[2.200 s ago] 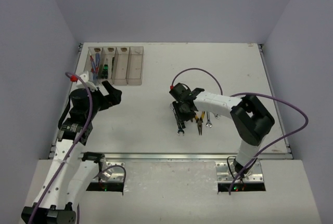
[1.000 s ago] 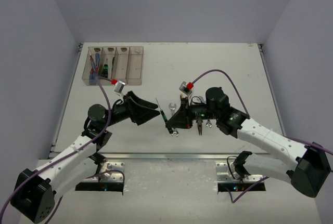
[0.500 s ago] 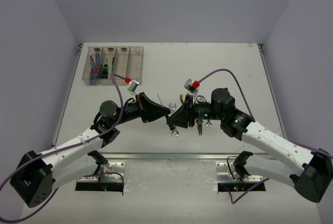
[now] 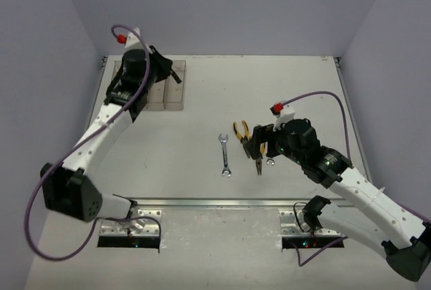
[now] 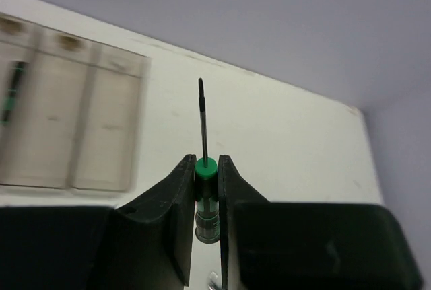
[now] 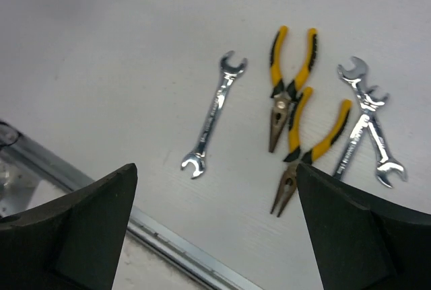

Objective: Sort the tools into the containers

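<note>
Back-L corner of table (image 4: 202,101): row of bins (image 4: 174,95), partly hidden by L arm (image 4: 101,128). L pincer (image 5: 206,167) hovers over the row, toward its R end, pinching green-black screwdriver (image 5: 203,118) by the handle, shaft sticking out past the fingertips. Wrist view, blurred: another green tool (image 5: 15,91) lies in a bin further L. Mid-table: lone wrench (image 6: 214,114), then yellow pliers (image 6: 279,112) w/ second pliers (image 6: 288,182) just beside. R pincer (image 6: 215,166) above them, spread wide, holding nothing. R-most: 2 wrenches (image 6: 367,118), crossed.
</note>
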Available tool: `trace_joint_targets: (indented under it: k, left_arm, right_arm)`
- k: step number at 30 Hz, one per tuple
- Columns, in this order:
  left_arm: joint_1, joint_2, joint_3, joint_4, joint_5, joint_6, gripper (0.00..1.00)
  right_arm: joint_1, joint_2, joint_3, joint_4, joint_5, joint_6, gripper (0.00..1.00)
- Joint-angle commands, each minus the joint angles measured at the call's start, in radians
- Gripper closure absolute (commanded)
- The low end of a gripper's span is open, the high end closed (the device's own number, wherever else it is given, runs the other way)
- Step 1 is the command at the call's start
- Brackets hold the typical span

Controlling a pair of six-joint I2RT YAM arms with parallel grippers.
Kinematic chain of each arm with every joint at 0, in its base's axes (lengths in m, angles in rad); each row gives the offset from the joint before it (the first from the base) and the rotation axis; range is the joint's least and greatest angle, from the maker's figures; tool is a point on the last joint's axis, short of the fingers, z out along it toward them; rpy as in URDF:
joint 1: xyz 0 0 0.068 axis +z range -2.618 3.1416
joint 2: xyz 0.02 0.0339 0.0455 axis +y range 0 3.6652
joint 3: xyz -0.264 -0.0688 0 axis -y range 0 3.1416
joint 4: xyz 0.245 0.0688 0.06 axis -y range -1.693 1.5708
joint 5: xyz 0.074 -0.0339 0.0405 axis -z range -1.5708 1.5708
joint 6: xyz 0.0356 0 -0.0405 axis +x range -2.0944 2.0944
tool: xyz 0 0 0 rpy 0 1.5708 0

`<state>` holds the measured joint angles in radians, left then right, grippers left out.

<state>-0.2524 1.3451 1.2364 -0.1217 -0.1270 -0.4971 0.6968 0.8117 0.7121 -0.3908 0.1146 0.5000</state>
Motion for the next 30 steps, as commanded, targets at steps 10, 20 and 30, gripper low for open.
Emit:
trace_joint_targets:
  k: [10, 20, 30]
  left_arm:
    - [0.262, 0.75, 0.656, -0.276, -0.396, 0.359, 1.0]
    - [0.289, 0.831, 0.645, -0.216, -0.36, 0.46, 1.0]
    - [0.282, 0.804, 0.704, -0.3, -0.252, 0.374, 0.41]
  right_arm:
    - [-0.046, 0.019, -0.078, -0.033, 0.076, -0.043, 0.01]
    - [-0.045, 0.017, -0.098, -0.01, -0.009, -0.05, 0.01]
    - [-0.045, 0.038, -0.105, -0.002, 0.024, -0.053, 0.01]
